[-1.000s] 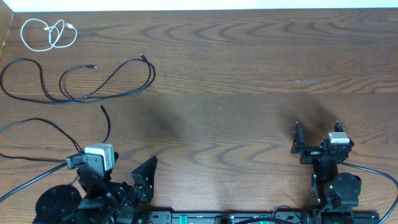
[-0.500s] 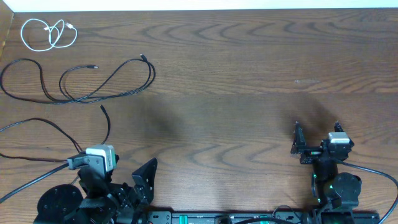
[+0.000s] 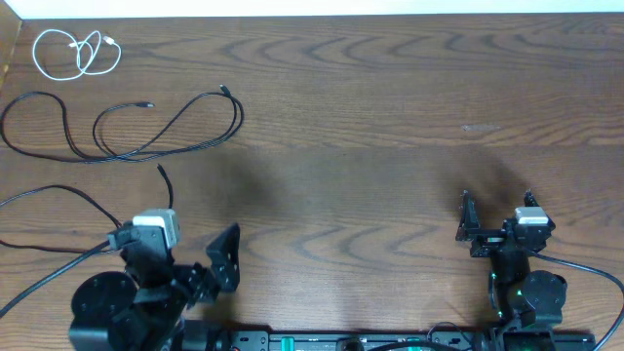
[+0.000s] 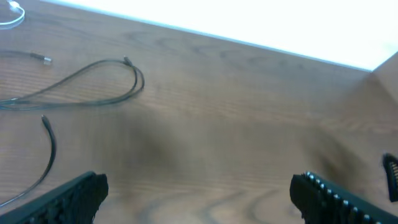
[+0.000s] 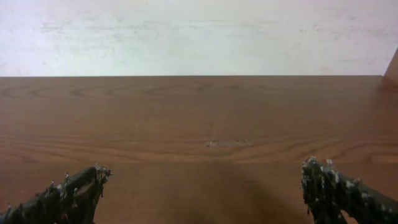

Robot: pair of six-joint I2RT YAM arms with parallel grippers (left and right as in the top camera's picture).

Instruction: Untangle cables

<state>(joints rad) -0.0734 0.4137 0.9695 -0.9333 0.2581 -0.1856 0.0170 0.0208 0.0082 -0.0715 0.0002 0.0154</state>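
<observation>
1. At the near left of the counter (image 3: 370, 146), the left claw (image 4: 199, 185) hangs high over the wood. Its jaws are spread wide and hold nothing.
2. At the near right, the right claw (image 3: 497, 207) points toward the far edge. It is just as wide open and holds nothing, with only wood grain between its fingers (image 5: 74, 190).
3. Bare wood lies between the two claws and runs on to the far edge. This is the broadest open stretch, covering the middle and right of the counter.
4. Just beyond the left claw lies a thin black cable (image 3: 171, 200). Its free plug end points away from the robot, and the cord curves back toward the left wrist. Whether it touches the arm cannot be told.
5. Farther out on the left, a longer black cable (image 3: 240, 117) lies in loose flat loops. It reaches from near the left edge toward the middle and stays apart from the nearer cable.
6. On the right half, well beyond the right claw, there is a small pale scuff (image 3: 480, 127) in the wood.
7. In the far left corner, a short white cable (image 3: 76, 51) lies coiled in small loops. It is close to both the left edge and the far edge, and apart from the black cables.
8. The far edge runs straight along a pale wall (image 5: 199, 31).
</observation>
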